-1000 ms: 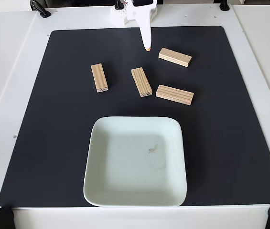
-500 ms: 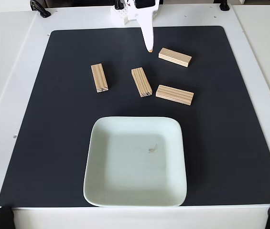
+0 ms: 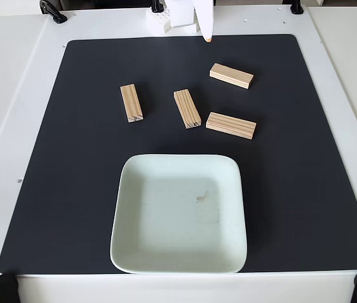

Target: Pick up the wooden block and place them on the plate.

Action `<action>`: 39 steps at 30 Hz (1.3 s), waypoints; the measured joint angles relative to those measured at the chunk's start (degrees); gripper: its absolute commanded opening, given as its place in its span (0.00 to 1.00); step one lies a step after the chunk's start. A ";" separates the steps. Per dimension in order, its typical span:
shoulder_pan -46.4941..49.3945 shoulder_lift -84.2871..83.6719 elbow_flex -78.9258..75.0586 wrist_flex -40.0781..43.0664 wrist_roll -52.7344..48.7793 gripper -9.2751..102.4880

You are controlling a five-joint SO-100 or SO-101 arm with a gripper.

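1. While the gripper point(image 3: 208, 39) hung at the top edge of the fixed view, above the far border of the mat point(image 3: 71, 158), one white finger with an orange tip was all that could be seen of it; whether its jaws stood wide or narrow could not be told, and nothing appeared to be held.
2. Four blocks lay flat on the far half of the mat, well apart from the gripper: the left block point(image 3: 131, 102) lengthwise; the middle block point(image 3: 187, 108) slightly slanted; the far-right block point(image 3: 231, 75) and the near-right block point(image 3: 230, 125) lying crosswise; none touched another, probably so that each could be taken singly.
3. The plate point(image 3: 127, 208) sat on the near half of the mat, close to its front border, holding no block; a small brownish mark showed near its centre; its raised rim would likely keep a dropped block from sliding out.
4. Bare mat lay between the blocks and the plate's far rim, so a carry path looked unobstructed; the middle and near-right blocks lay near each other, where a finger might nudge the neighbour.
5. Wide bare margins of mat flanked the plate on either side; the white table point(image 3: 14, 95) framed the mat all round; the task appeared not yet begun.
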State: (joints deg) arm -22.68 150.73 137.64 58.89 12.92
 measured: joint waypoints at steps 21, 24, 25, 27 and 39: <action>-2.11 -64.95 -50.36 8.88 26.28 0.08; -3.08 -68.47 -53.44 8.88 28.04 0.08; -3.16 -68.99 -54.05 8.88 28.48 0.08; -2.99 -69.96 -54.67 8.88 29.62 0.08; -4.13 -71.02 -54.67 13.71 33.22 0.24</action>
State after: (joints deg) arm -26.81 79.72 82.97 72.60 46.14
